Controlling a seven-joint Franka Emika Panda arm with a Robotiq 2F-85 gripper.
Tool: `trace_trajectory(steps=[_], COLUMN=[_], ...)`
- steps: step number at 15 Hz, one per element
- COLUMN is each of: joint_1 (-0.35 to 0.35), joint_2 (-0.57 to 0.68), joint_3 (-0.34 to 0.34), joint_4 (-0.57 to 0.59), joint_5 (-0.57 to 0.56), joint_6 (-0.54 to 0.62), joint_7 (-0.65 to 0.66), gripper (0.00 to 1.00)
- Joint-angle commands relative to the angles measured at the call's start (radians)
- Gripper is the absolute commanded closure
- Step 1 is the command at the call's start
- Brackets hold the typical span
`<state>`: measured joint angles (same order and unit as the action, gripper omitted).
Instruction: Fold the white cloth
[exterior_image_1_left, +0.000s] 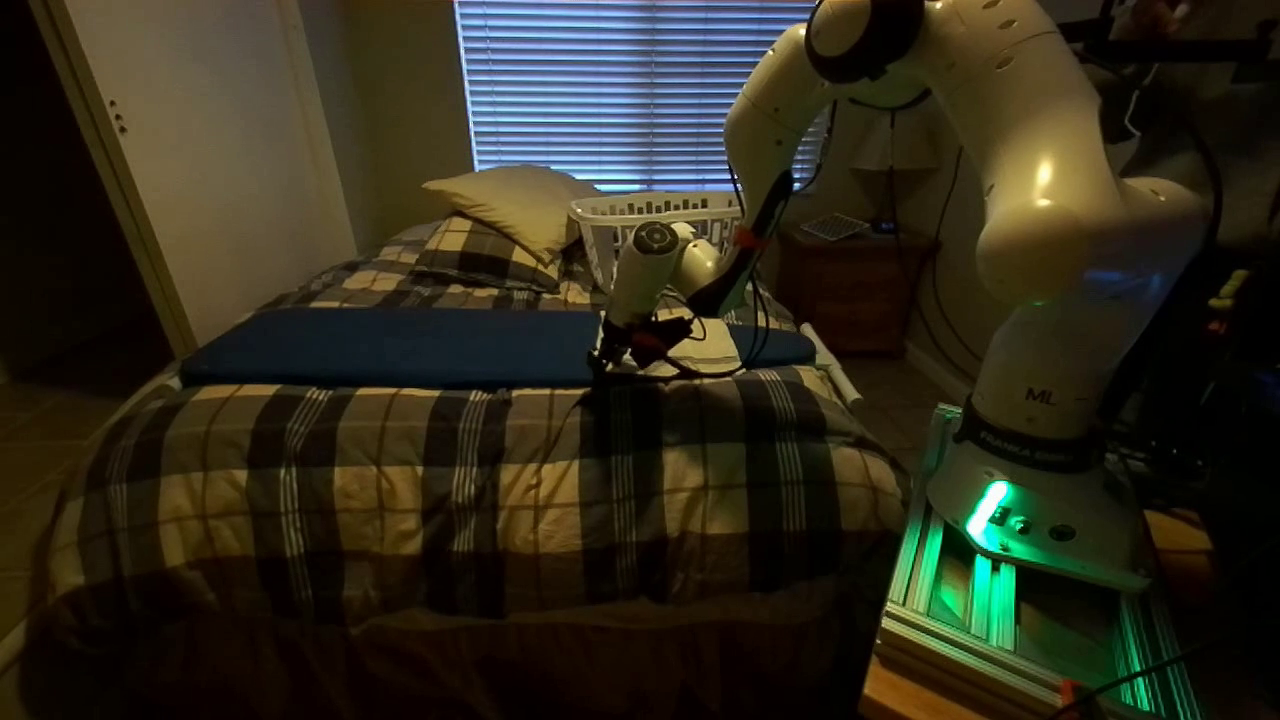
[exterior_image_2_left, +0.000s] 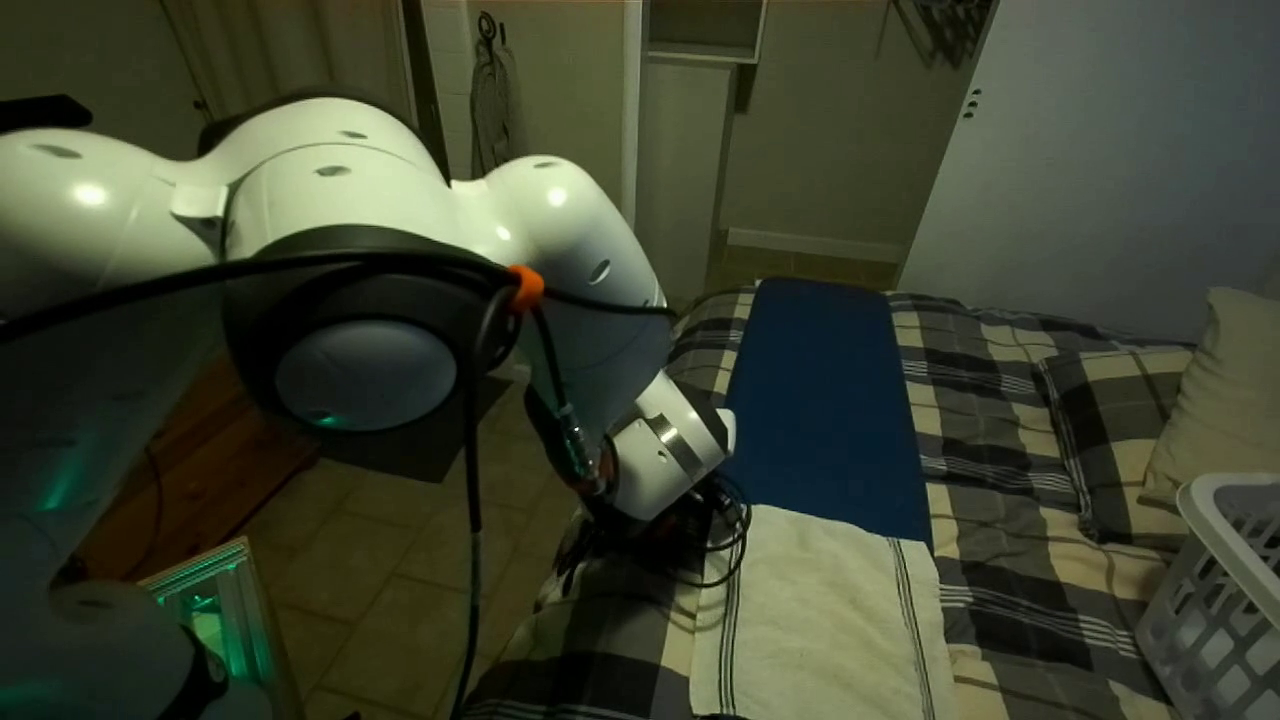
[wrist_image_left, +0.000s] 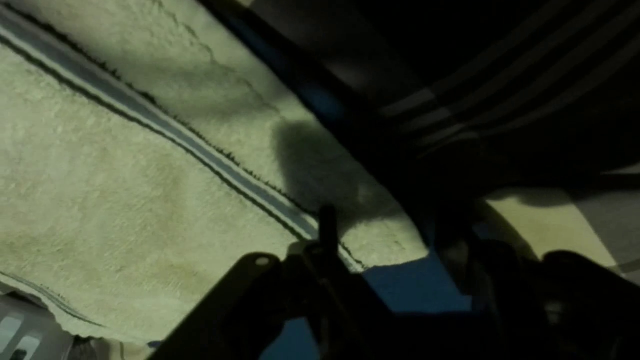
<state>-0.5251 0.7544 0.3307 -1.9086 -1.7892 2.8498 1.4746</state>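
Note:
The white cloth (exterior_image_2_left: 830, 620), cream with dark stripes near its edges, lies spread partly over the long dark blue cloth (exterior_image_2_left: 820, 400) on the bed. In an exterior view part of the white cloth (exterior_image_1_left: 708, 345) shows behind my wrist. My gripper (wrist_image_left: 387, 230) is low at one corner of the white cloth (wrist_image_left: 125, 200) in the wrist view. Its dark fingers (wrist_image_left: 328, 225) stand apart, with that corner visible in the gap between them. Whether either finger touches the fabric is too dark to tell. The arm hides the fingertips in an exterior view.
A plaid bedspread (exterior_image_1_left: 420, 480) covers the bed. Towards the head stand a white lattice laundry basket (exterior_image_1_left: 592, 240), a plump white pillow (exterior_image_1_left: 530, 200) and a plaid pillow (exterior_image_1_left: 480, 258). Loose cables (exterior_image_2_left: 735, 540) loop from the wrist just above the white cloth.

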Motion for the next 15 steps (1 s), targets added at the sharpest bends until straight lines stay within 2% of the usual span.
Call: trace_trajectory(steps=[1,3,7,8,13,15], joint_1=[0.004,-0.004,-0.026,-0.035,-0.09,-0.083], joint_2=[0.019,0.017,0.008,0.004,0.0,-0.001], joint_3=[-0.01,-0.011,-0.014,-0.016,-0.019,-0.019], joint_4=[0.051,0.054,0.055,0.057,0.09,0.076], joint_5=[-0.138,-0.17,-0.215,-0.226,-0.259,-0.212], joint_6=[-0.011,-0.022,-0.044,-0.044,-0.03,-0.042], joint_7=[0.087,0.108,0.162,0.177,0.24,0.19], gripper=[0.77,0.91,0.98,0.94,0.94,0.93])
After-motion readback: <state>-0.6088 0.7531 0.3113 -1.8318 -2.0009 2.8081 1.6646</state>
